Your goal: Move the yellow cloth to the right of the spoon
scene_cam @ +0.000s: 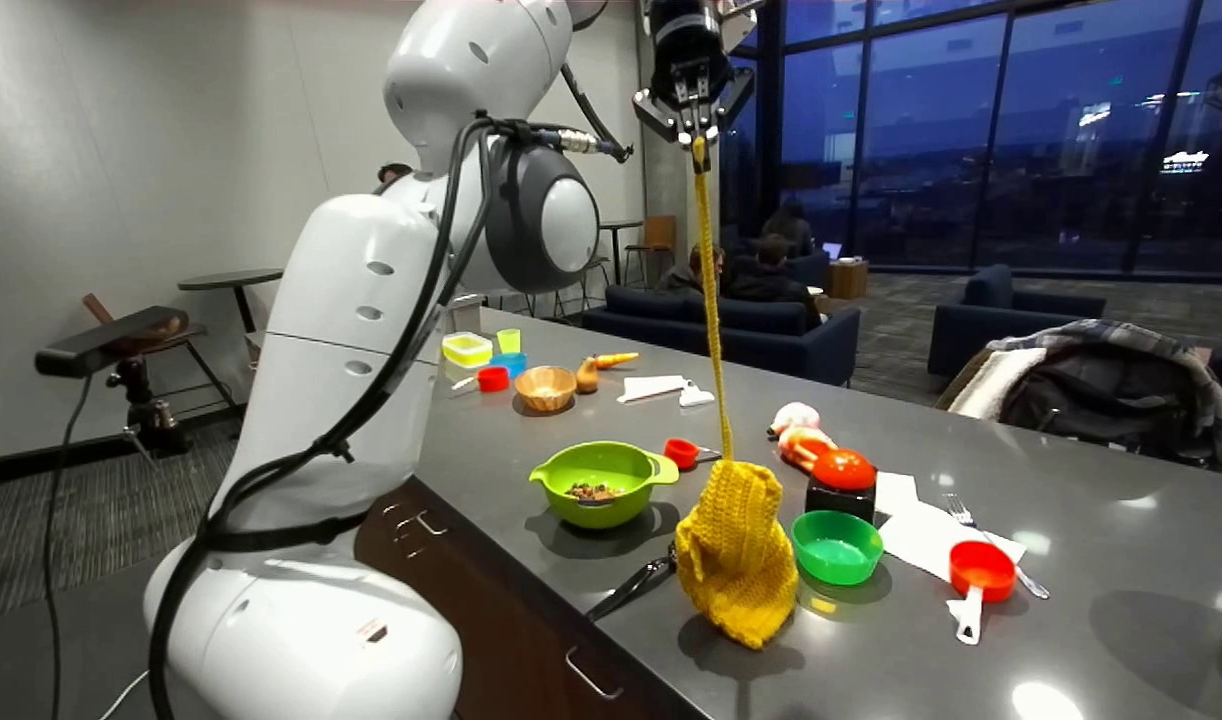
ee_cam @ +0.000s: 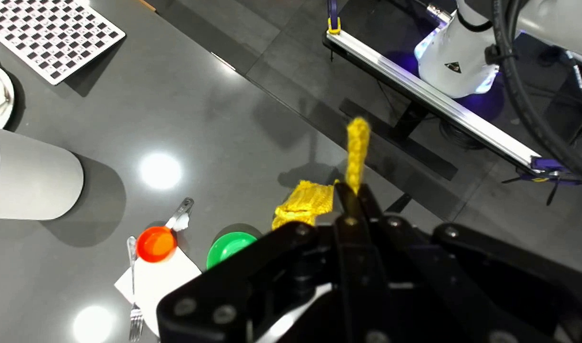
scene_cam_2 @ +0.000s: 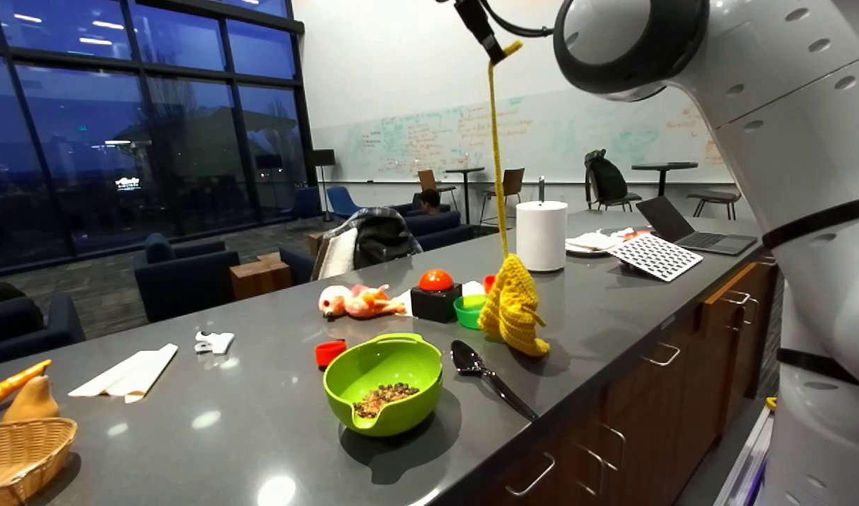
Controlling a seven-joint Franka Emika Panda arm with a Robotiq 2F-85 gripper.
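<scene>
The yellow knitted cloth hangs by its long thin cord, low over the counter beside the black spoon. It also shows in an exterior view and, partly hidden by the gripper, in the wrist view. My gripper is high above, shut on the cord's upper end, as the wrist view shows too. The black spoon lies on the counter near the edge. Its bowl is hidden behind the cloth in an exterior view, where its handle shows. Only the handle end shows in the wrist view.
A light green bowl with bits in it stands beside the spoon. A green cup, a black box with a red dome and a red measuring cup stand near the cloth. A paper towel roll stands farther along.
</scene>
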